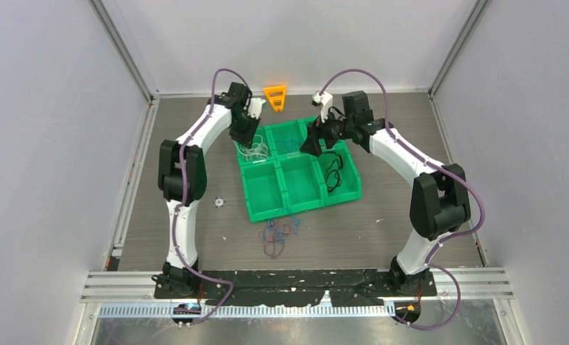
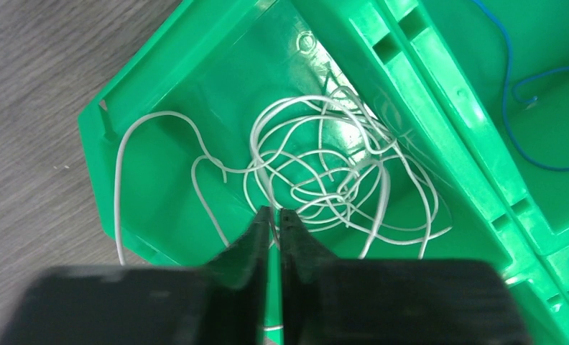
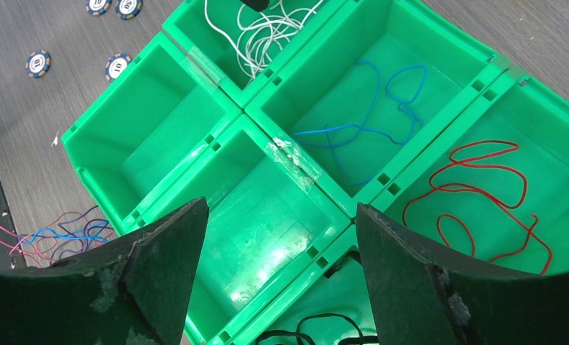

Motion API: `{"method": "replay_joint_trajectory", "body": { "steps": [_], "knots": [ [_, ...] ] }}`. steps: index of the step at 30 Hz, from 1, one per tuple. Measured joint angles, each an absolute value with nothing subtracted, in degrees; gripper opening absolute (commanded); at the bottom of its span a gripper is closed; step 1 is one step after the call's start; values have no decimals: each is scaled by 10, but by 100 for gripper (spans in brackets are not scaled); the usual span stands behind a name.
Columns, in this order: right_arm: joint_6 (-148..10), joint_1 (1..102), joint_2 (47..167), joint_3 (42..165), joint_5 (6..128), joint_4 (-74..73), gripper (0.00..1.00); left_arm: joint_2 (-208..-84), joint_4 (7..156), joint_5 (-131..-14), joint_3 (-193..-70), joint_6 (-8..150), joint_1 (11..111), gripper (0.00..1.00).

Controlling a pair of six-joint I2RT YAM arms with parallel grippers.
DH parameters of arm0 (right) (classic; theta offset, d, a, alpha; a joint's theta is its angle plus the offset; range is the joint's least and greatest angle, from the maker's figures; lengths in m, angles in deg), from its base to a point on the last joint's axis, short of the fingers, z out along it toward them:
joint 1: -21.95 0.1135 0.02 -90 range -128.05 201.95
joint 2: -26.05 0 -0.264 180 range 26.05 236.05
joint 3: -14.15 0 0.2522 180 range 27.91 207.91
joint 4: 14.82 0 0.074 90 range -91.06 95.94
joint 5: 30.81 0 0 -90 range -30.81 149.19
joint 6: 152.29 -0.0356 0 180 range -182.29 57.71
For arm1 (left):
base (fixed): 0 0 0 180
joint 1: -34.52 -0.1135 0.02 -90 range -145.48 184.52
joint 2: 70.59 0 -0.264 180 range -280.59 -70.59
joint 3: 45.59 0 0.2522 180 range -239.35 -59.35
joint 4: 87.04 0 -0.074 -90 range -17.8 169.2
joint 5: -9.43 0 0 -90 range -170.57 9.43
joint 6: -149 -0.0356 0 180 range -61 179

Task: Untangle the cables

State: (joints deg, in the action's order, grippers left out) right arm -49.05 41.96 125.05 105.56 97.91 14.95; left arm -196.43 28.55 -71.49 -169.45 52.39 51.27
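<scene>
Sorting looks well along, and the step in hand, I'd say, is dropping a white strand into its bin. The left gripper (image 2: 274, 219) hangs low over the back-left compartment of the green tray (image 1: 264, 213), its jaws pressed almost together, seemingly on a strand of the white cable (image 2: 317, 169), which lies there in loose overlapping loops. The right gripper (image 3: 280, 208) hovers above the tray, spread wide and empty. The blue cable (image 3: 339, 129), red cable (image 3: 483, 167) and black cable (image 1: 332, 172) each lie alone in a compartment. Just in front of the tray sits a small knot (image 1: 276, 233) of blue, purple and pinkish wires. Next, I'd guess, the left lets go, and then one strand must be pinched out of that knot without dragging the rest.
</scene>
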Motion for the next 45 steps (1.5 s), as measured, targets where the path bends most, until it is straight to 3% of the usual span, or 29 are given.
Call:
{"method": "replay_joint_trajectory", "body": {
  "steps": [6, 10, 12, 17, 22, 27, 31, 34, 38, 42, 45],
  "knots": [
    [-467, 420, 1250, 1055, 989, 187, 81, -1964, 291, -722, -1698, 525, 518, 60],
    [-442, 420, 1243, 1056, 991, 233, 82, -1936, 296, -721, -1699, 520, 518, 94],
    [-429, 420, 1228, 1056, 993, 256, 81, -1896, 297, -720, -1699, 514, 518, 99],
    [-400, 420, 1160, 1047, 993, 295, 82, -1729, 332, -706, -1639, 480, 518, 100],
    [-366, 420, 1056, 997, 985, 331, 82, -1487, 348, -594, -1460, 453, 524, 99],
    [-349, 419, 958, 911, 972, 355, 82, -1340, 361, -519, -1222, 515, 602, 87],
    [-341, 418, 917, 852, 953, 376, 82, -1328, 369, -519, -1105, 587, 609, 77],
    [-339, 417, 901, 831, 943, 383, 82, -1360, 372, -541, -1140, 626, 535, 72],
    [-339, 417, 890, 829, 937, 384, 82, -1487, 388, -594, -1320, 659, 450, 67],
    [-341, 417, 891, 829, 935, 382, 82, -1591, 413, -635, -1431, 674, 428, 57],
    [-342, 417, 891, 829, 935, 378, 82, -1659, 418, -649, -1473, 683, 428, 56]
  ]
}}
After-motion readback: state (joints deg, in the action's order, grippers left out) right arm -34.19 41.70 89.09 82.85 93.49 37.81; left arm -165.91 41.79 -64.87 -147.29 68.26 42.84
